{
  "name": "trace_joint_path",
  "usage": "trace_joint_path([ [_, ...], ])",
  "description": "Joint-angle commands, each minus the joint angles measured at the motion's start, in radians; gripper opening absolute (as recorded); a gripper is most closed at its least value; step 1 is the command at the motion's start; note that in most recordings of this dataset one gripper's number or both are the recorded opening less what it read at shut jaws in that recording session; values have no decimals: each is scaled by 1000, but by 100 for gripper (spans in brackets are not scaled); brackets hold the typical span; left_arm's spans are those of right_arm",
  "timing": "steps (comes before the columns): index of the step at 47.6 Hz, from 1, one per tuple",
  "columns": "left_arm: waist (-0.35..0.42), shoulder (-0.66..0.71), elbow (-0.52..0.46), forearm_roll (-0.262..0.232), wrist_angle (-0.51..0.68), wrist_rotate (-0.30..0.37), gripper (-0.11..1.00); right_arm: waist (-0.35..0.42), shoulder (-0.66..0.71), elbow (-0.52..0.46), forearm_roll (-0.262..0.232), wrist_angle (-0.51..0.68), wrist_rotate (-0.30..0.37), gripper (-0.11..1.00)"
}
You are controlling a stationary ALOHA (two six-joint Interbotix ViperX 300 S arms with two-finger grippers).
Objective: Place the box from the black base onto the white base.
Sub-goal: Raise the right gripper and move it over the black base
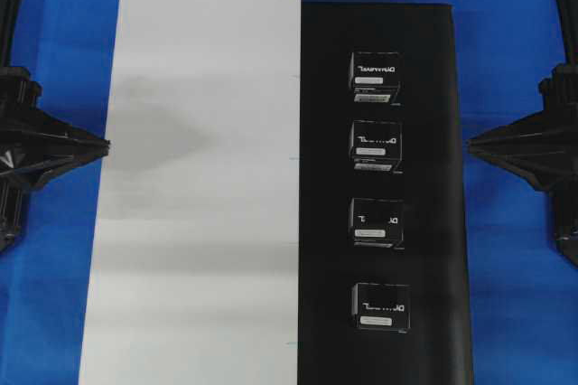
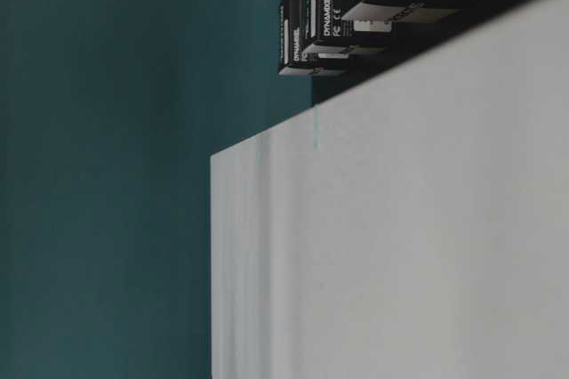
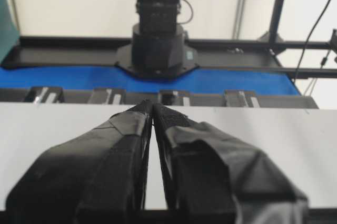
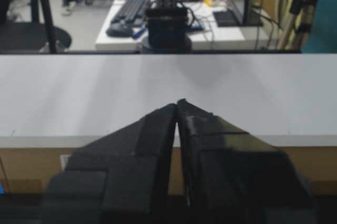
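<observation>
Four boxes sit in one column on the black base (image 1: 433, 87), none yet on the white base (image 1: 208, 177). The right gripper (image 1: 471, 143), jaws clenched and empty, parks just outside the base's outer edge, level with the second box (image 1: 376, 145). The left gripper (image 1: 104, 144), jaws likewise clenched, waits across the white base, farther off.

My overhead camera looks straight down on the white base (image 1: 194, 177) and the black base (image 1: 379, 195) lying side by side. My table-level camera sits close at the white base's edge, rolled sideways, catching the boxes (image 2: 356, 5) along the top. Each wrist camera looks low along its own closed jaws across the white base toward the opposite arm; the left one also shares the row of boxes.
</observation>
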Motion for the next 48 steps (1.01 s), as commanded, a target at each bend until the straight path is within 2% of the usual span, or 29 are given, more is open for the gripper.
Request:
trace_joint_path([
  [1,9,2,-28,12,20,-20,14,-23,5,-25,17,-2,15,14],
  [4,11,6,-48,12,41,-21,13,-43,3,-40,75,41,29,14],
  [7,17,6,-67,12,71,-17,5,-71,2,-63,115,112,38,7],
  [13,26,-3,-91,12,132,-17,-3,-129,-15,-117,110,268,37,2],
  [21,26,-18,-107,12,184,-20,-3,-256,-54,-186,98,488,38,2],
  [28,28,-20,-110,14,189,-20,-3,-383,-69,-219,98,626,34,3],
  [36,28,-28,-110,12,187,-20,-3,-462,-43,-252,84,696,11,3],
  [41,28,-26,-110,12,187,-20,-3,-505,-8,-281,83,699,-11,4],
  [48,37,-28,-110,12,186,-18,-3,-606,66,-313,80,695,-48,4],
])
